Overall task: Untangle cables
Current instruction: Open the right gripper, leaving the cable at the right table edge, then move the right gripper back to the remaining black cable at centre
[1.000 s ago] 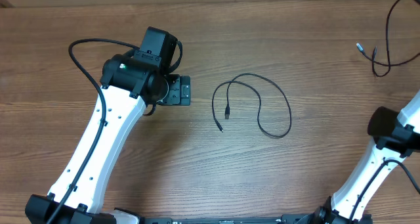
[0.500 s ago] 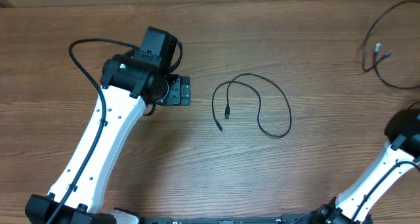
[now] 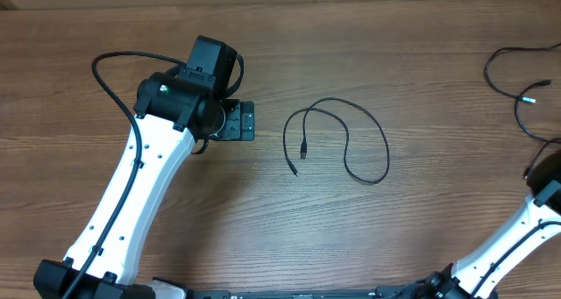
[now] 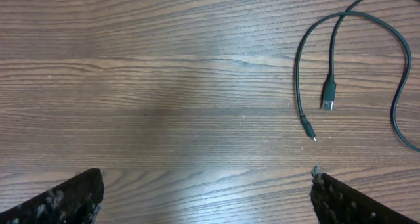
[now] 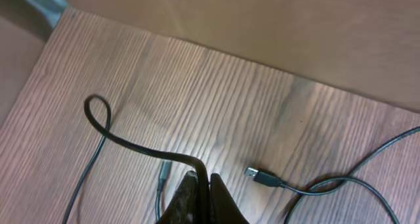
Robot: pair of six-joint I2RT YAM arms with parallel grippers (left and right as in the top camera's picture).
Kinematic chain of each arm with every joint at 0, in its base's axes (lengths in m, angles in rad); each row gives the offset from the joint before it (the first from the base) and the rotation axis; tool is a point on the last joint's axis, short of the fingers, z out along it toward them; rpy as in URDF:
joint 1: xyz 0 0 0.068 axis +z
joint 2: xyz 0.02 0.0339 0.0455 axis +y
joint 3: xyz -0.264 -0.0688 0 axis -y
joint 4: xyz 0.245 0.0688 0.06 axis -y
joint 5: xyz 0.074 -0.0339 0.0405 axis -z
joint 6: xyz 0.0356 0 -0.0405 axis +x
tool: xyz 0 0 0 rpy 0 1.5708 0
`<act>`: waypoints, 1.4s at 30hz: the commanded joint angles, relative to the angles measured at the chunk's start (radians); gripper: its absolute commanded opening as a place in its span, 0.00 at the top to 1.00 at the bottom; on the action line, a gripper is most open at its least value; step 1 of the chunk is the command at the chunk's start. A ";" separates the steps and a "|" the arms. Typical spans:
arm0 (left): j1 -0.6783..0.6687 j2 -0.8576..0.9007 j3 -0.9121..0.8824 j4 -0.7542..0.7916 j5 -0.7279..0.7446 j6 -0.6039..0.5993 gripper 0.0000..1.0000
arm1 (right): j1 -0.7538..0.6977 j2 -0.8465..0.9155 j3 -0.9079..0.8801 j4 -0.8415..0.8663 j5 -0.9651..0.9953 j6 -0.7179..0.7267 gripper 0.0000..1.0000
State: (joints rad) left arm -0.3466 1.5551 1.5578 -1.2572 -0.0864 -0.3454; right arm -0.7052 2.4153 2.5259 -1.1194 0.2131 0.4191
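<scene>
Overhead, one cable [image 3: 387, 154] is seen looped on the table [image 3: 263, 220], near the left gripper [image 4: 207, 179], whose jaws are spread wide. A second cable [image 5: 141, 147] is pinched in the closed right gripper [image 5: 200, 196] by the right edge.

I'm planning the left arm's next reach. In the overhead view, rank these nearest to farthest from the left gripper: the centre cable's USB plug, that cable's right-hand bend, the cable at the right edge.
From the left gripper:
1. USB plug, just to its right.
2. Right-hand bend, centre-right.
3. Right-edge cable, far right.
</scene>
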 commanded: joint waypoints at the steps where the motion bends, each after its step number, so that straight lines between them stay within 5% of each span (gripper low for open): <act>1: -0.001 -0.006 0.016 0.001 0.002 -0.018 0.01 | -0.050 0.002 -0.002 -0.023 0.003 0.053 0.87; 3: -0.001 -0.006 0.016 0.001 0.002 -0.018 0.00 | -0.067 0.002 -0.002 -0.041 -0.006 0.068 0.45; 4: -0.001 -0.006 0.016 0.001 0.002 -0.018 0.00 | -0.076 0.002 -0.002 -0.046 -0.023 0.067 0.09; 5: -0.001 -0.006 0.016 0.001 0.002 -0.018 0.00 | -0.085 0.002 -0.002 -0.053 -0.040 0.067 0.00; 27: -0.001 -0.006 0.016 0.001 0.002 -0.018 0.00 | -0.092 -0.039 0.003 -0.361 -0.270 -0.015 0.00; 36: -0.001 -0.006 0.016 0.001 0.002 -0.018 0.00 | 0.060 -0.054 0.002 -0.413 -0.414 -0.246 0.00; 42: -0.001 -0.006 0.016 0.001 0.002 -0.018 0.01 | 0.223 -0.052 0.001 -0.500 -0.435 -0.264 0.00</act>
State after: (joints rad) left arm -0.3466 1.5551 1.5578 -1.2575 -0.0868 -0.3454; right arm -0.5510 2.4153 2.5256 -1.5959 -0.1829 0.1905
